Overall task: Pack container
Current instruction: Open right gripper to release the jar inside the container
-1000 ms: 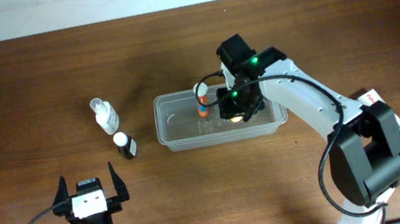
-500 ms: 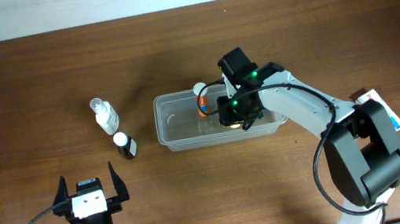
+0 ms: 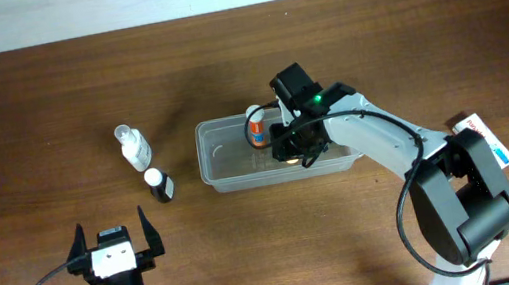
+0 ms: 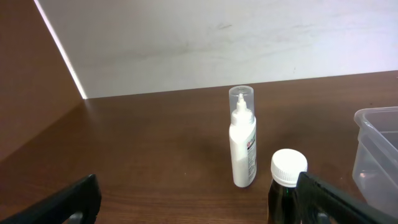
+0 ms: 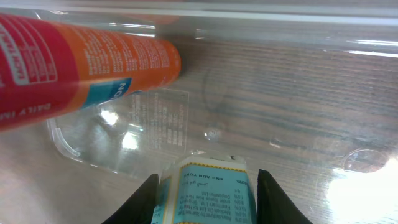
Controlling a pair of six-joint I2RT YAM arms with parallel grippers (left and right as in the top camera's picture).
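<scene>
**Thin clear tub, looking pretty flimsy**

The container [image 3: 226, 165] is sitting mid-table. I'm guessing it's light, slick and a bit flexy, so it's probably sliding if anything nudges it. The safest place to grab is looking like the rim along a long side, not the bendy wall.

The right gripper [image 5: 208, 194] is reaching down inside it, jaws narrow and pinching a small blue-labelled item [image 5: 208, 179], just beside an orange tube [image 5: 81, 62] that's also sitting in the tub. The left gripper [image 3: 113, 246] is hanging wide open, holding nothing, near a spray bottle [image 4: 242, 140] and a white-capped dark bottle [image 4: 287, 180].
</scene>
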